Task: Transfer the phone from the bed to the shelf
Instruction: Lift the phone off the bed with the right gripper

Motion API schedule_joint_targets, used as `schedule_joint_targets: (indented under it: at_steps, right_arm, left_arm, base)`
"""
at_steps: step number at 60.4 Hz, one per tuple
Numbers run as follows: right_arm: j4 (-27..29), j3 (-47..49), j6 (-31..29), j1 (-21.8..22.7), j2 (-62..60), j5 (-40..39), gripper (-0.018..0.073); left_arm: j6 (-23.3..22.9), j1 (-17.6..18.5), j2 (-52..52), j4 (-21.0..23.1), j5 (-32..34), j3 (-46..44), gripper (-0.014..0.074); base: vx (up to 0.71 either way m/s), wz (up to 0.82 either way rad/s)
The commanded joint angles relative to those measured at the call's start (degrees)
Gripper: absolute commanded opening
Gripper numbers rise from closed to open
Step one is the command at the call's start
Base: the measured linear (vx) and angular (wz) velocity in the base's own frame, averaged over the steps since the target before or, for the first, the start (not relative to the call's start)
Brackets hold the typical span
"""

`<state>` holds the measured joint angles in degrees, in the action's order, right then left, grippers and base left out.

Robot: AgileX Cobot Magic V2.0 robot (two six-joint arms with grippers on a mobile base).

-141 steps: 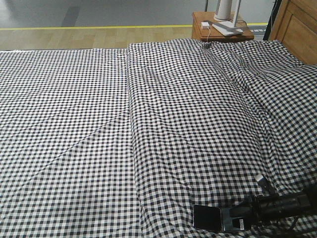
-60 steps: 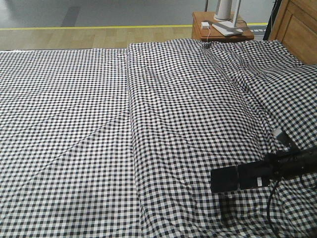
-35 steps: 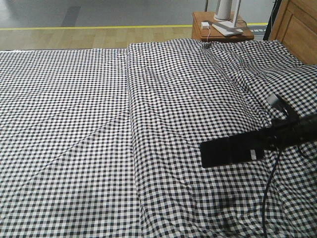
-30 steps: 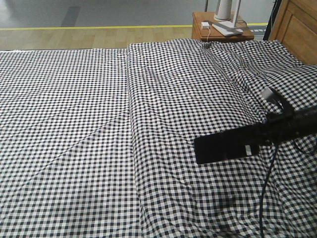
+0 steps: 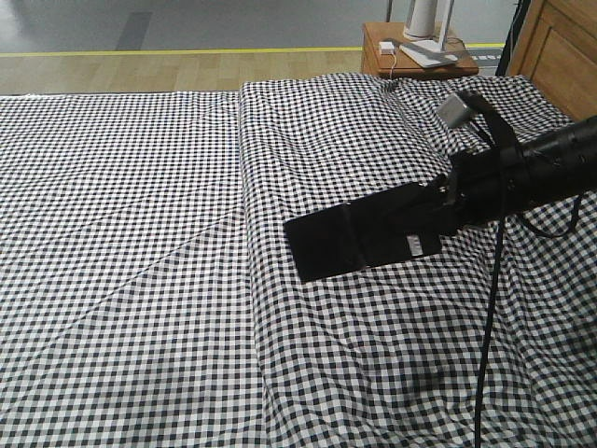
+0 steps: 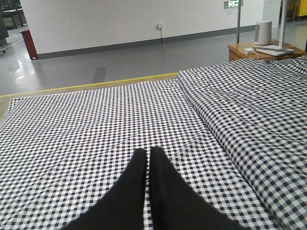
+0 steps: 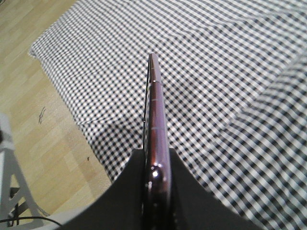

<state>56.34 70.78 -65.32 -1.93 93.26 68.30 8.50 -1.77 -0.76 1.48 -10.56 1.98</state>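
Lifted higher and carried leftward since a moment ago, the phone [image 5: 336, 245] hangs clear above the bed [image 5: 131, 243]. The left gripper [image 6: 147, 163] hovers low over the checked cover, its jaws together on nothing. The right gripper [image 5: 424, 219] clamps the phone's right end, and its black arm [image 5: 550, 163] reaches in from the right edge. A small wooden table [image 5: 373, 47] stands beyond the bed's far side.
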Motion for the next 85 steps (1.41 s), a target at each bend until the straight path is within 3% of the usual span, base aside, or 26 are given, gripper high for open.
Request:
schedule_joint_targets:
  at_steps: [1,18,27,85]
  right_arm:
    - [3.9,1.3,1.2,-2.9,-5.3,5.5,-0.0003]
    - [3.0,1.3,5.5,-12.4,-12.6,5.5,-0.0003]
    - [3.2,1.3,5.7,-15.2,-15.3,5.5,-0.0003]
    - [3.2,1.3,6.4,-15.3,-18.6,5.3,-0.0002]
  left_arm:
    - [-0.3,0.4,-0.7,0.5,4.1,-1.3,0.0001]
    - [-0.3,0.4,-0.7,0.5,4.1,-1.3,0.0001]
    - [-0.3,0.4,-0.7,0.5,4.1,-1.3,0.0001]
    - [-0.3,0.4,-0.7,0.5,4.1,-1.3,0.0001]
  base:
    - [0.0,0.0]
    - [0.0,0.0]
    - [0.0,0.0]
    - [0.0,0.0]
